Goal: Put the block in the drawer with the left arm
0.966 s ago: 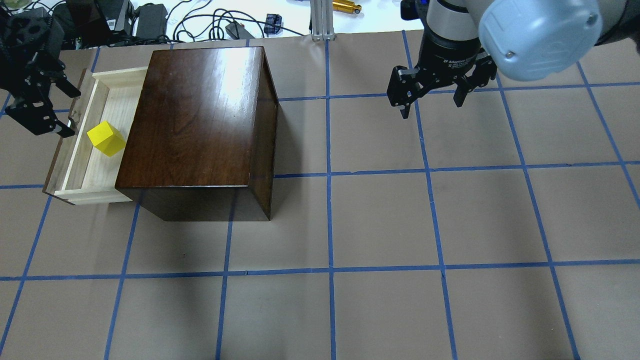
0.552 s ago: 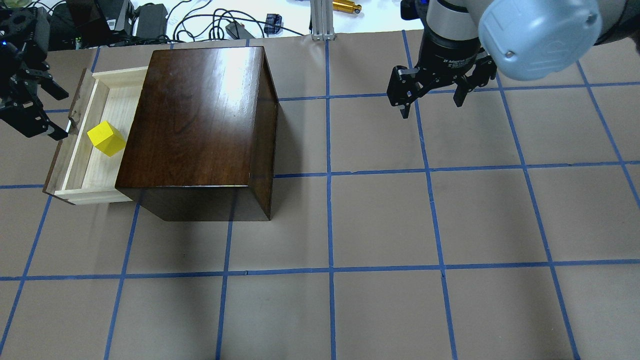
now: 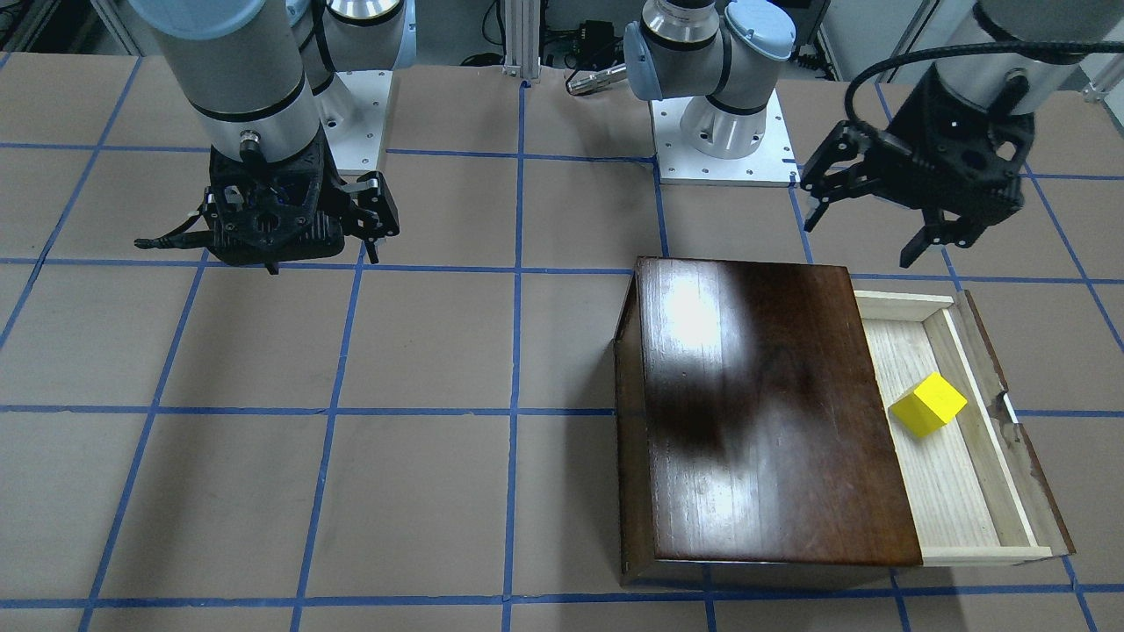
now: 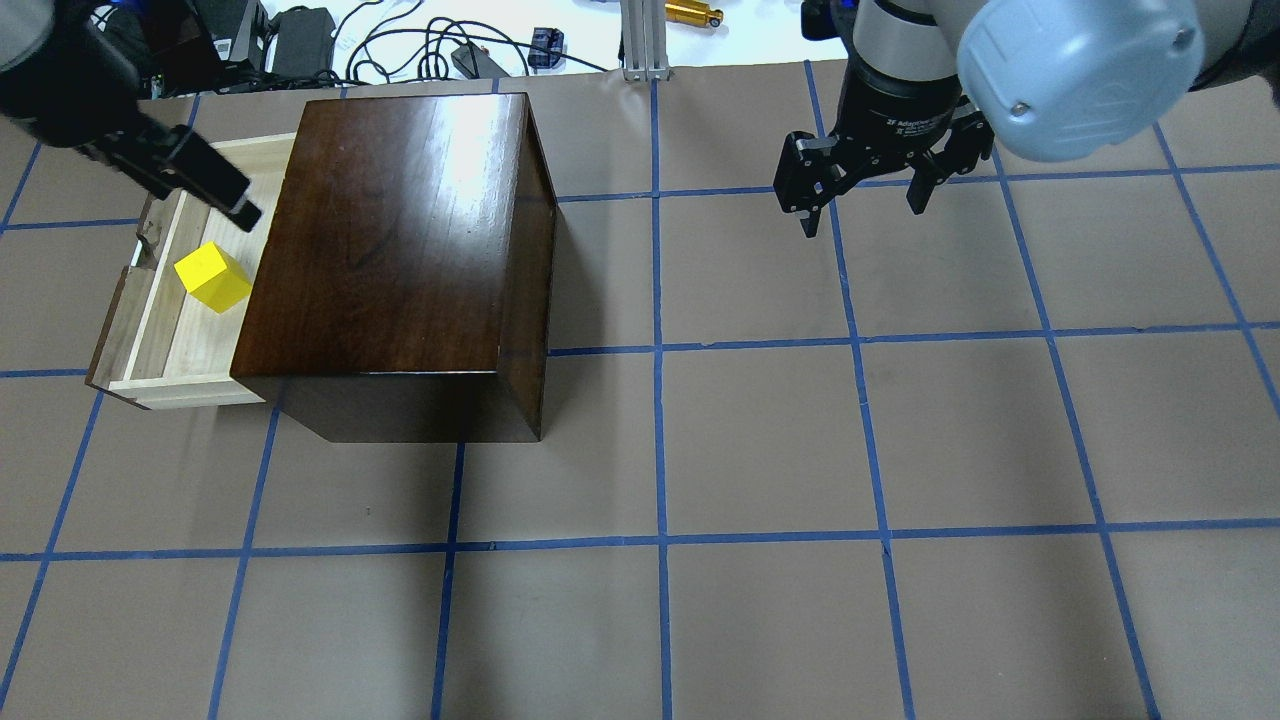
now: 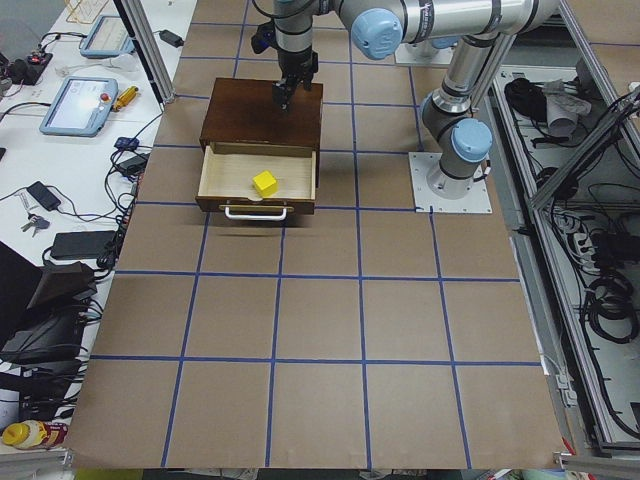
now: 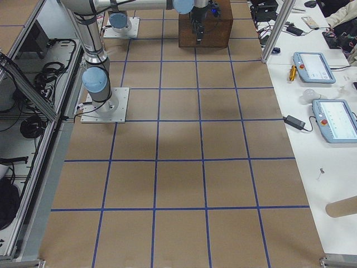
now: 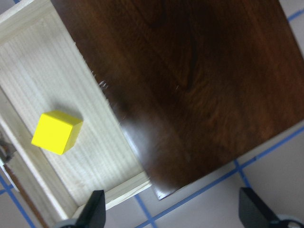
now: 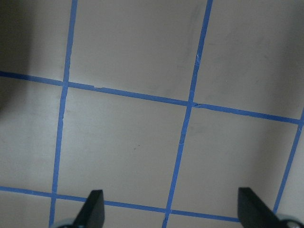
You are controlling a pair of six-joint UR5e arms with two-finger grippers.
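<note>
The yellow block (image 4: 212, 278) lies on the floor of the open drawer (image 4: 185, 345), free of any gripper. It also shows in the front view (image 3: 928, 405) and the left wrist view (image 7: 57, 132). The drawer sticks out of the dark brown box (image 4: 400, 230). My left gripper (image 3: 859, 243) is open and empty, high above the drawer's end and the box edge. Its fingertips frame the bottom of the left wrist view (image 7: 173, 211). My right gripper (image 4: 863, 215) is open and empty over bare table, well to the right of the box.
Cables and power bricks (image 4: 400, 40) and an aluminium post (image 4: 645, 40) lie along the table's far edge. The two arm bases (image 3: 720, 132) stand on the robot's side of the box. Blue tape lines grid the brown table.
My left gripper has risen from beside the drawer's front and swung over the drawer's far end, toward the box. The block, drawer and right arm have not moved.
</note>
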